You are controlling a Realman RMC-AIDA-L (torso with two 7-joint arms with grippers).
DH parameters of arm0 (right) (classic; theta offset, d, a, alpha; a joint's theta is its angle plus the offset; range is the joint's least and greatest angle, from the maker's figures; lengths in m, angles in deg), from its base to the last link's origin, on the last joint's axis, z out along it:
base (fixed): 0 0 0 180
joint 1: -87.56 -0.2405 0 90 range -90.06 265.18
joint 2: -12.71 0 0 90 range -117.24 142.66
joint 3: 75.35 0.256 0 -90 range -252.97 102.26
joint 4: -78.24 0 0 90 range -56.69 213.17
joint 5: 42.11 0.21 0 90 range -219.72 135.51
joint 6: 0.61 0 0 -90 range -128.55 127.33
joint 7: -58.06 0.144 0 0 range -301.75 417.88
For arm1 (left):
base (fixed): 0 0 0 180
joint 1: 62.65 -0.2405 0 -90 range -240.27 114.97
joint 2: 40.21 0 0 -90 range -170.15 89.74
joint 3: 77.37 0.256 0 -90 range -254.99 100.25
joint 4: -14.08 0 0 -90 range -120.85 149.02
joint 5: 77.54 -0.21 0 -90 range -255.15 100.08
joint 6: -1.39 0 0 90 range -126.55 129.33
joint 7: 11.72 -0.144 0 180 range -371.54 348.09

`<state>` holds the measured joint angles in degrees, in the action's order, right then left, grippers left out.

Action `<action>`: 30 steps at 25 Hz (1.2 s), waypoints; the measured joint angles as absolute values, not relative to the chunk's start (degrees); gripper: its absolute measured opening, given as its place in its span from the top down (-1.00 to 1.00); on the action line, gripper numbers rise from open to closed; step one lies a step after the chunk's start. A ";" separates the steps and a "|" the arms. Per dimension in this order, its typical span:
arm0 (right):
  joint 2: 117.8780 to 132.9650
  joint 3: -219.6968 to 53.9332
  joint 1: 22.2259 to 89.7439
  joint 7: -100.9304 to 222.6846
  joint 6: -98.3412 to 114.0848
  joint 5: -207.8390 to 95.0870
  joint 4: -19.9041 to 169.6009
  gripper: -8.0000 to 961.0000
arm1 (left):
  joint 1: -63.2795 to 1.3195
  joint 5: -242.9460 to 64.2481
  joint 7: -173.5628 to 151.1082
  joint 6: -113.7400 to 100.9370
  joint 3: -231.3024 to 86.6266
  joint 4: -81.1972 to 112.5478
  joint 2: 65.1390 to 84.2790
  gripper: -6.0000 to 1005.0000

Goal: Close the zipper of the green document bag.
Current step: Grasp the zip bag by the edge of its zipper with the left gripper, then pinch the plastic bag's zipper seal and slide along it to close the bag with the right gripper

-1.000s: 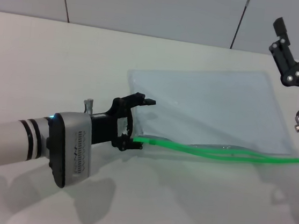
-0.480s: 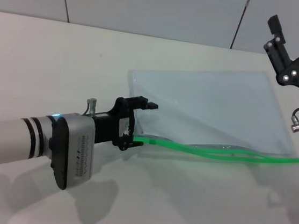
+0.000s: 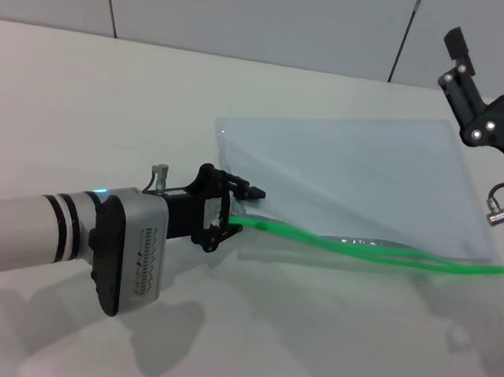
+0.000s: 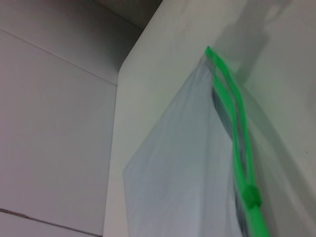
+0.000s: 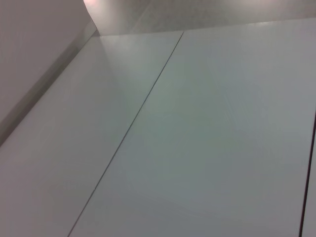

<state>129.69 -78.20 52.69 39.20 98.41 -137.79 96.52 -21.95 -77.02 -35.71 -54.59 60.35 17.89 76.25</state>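
Note:
The green document bag point(image 3: 353, 177) lies flat on the white table, a pale translucent pouch. Its bright green zipper point(image 3: 381, 252) runs along the near edge, with the two strips parted in the middle. My left gripper point(image 3: 239, 211) is at the bag's near left corner, closing, its fingers point(image 3: 252, 191) straddling the zipper's end. The left wrist view shows the bag point(image 4: 182, 173), the zipper point(image 4: 238, 133) and a small green slider tab point(image 4: 252, 196). My right gripper point(image 3: 498, 30) hangs raised over the bag's far right corner, open and holding nothing.
The white table point(image 3: 106, 108) stretches left of and in front of the bag. Grey wall panels point(image 3: 254, 11) rise behind it. The right wrist view holds only wall panels point(image 5: 207, 128).
The left gripper's fingers have drawn closer together around the bag's corner, and the zipper end there has lifted slightly. The right gripper has drifted a little left and up.

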 joint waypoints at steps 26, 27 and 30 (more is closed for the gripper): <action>129.43 -94.03 44.18 38.82 80.50 -144.84 94.20 -0.48 | -23.08 -76.30 -39.50 -56.26 59.65 18.22 76.12 0.87; 129.43 -94.04 44.05 38.82 79.45 -145.74 94.14 -0.48 | -23.20 -76.24 -39.50 -56.86 59.59 18.22 76.08 0.87; 129.43 -94.08 43.71 38.82 76.73 -148.78 94.14 -0.48 | -23.56 -75.37 -39.55 -58.14 59.55 18.21 76.00 0.87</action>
<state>129.43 -94.08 43.71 38.82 76.73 -148.78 94.14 -23.56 -75.37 -39.55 -58.14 59.55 18.21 76.00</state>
